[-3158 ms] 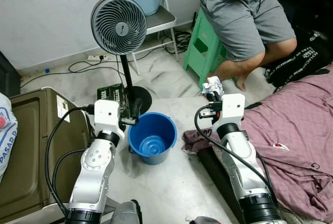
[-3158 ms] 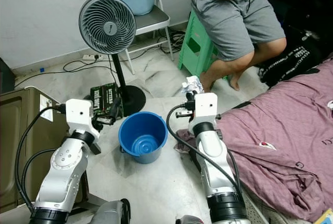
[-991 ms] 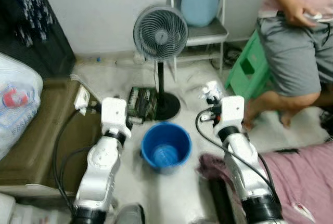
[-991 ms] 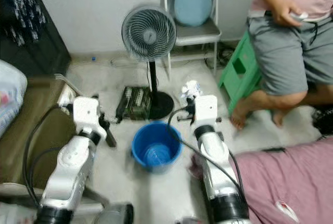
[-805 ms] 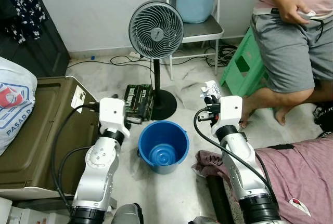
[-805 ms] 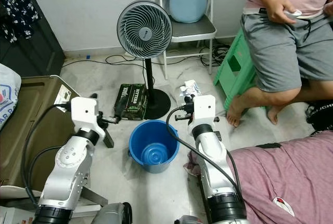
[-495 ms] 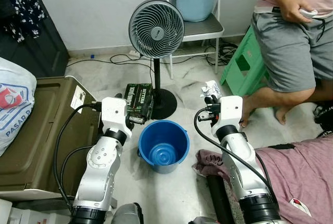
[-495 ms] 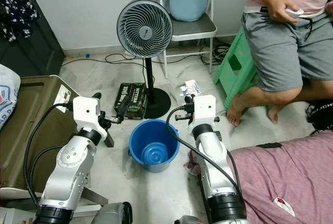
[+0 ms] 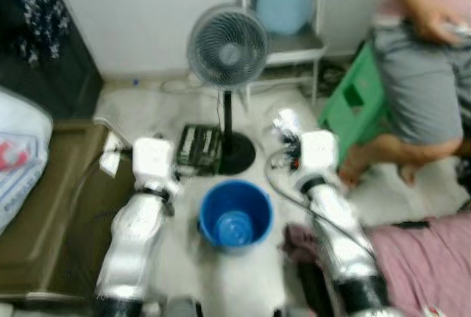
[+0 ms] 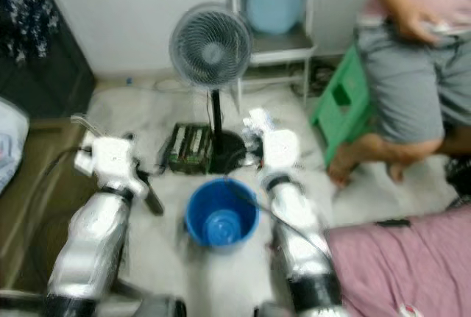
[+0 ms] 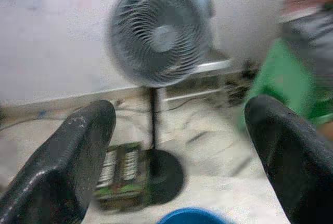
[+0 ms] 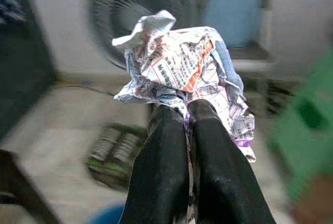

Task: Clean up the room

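Floor (image 9: 184, 258) is seen blurred, with a standing fan (image 9: 227, 56) far and a blue bucket (image 9: 235, 214) near. Crumpled paper (image 12: 182, 60) is pinched by the right pincer (image 12: 184, 112), right of the bucket. The left pincer (image 11: 179, 130) is spread wide.

Left gripper (image 11: 179, 146) agape, right gripper (image 12: 188, 110) clamped.

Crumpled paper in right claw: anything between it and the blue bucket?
Nothing visible does. The right claw is shut on the crumpled paper, raised beside the fan's pole, just beyond and to the right of the blue bucket. The bucket's mouth is open and uncovered. The left claw is open on the bucket's other side.
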{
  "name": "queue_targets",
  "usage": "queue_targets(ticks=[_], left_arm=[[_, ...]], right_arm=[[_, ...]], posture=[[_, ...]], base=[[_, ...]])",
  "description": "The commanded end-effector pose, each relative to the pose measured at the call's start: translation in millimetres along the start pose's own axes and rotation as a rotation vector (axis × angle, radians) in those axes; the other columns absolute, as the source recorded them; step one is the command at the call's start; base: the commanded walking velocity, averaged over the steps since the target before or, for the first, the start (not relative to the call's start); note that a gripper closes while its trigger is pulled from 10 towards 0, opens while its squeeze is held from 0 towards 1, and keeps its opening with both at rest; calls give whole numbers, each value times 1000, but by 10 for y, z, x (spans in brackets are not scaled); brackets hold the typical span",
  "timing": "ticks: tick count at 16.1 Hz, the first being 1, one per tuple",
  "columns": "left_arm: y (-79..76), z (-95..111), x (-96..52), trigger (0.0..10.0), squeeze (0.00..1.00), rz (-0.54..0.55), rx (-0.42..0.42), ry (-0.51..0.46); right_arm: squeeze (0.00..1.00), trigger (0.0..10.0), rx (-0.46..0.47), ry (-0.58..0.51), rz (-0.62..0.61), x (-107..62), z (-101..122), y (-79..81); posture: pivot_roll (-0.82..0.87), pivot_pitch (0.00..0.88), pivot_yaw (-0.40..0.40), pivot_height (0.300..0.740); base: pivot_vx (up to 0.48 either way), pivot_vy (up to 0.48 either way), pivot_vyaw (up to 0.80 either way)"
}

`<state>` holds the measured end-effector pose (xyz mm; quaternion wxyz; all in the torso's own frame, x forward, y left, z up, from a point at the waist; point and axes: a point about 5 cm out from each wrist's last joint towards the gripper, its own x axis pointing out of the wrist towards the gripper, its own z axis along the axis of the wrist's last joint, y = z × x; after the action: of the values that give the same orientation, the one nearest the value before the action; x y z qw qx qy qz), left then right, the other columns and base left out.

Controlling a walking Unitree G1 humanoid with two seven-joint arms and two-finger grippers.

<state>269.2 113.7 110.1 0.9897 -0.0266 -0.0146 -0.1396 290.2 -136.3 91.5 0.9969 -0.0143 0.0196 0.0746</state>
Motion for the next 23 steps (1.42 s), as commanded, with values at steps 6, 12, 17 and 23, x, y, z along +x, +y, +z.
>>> queue_targets(ticks=[6,12,17,23], left_arm=[[61,8,-13,10000,0,18,19,-1],[62,11,-20,10000,0,20,17,0],[53,12,-16,10000,0,13,9,-1],[54,8,-18,10000,0,16,9,0]], right_arm=[[0,10000,0,-12,31,28,37,68],[0,10000,-2,-14,35,36,39,86],[0,10000,2,-8,18,35,34,68],[0,10000,0,-7,23,45,36,71]], posture=[[-18,58,-8,740],[-16,65,-3,740],[-23,69,0,740],[-23,70,-2,740]], base=[[52,0,0],[0,0,751],[346,0,0],[358,0,0]])
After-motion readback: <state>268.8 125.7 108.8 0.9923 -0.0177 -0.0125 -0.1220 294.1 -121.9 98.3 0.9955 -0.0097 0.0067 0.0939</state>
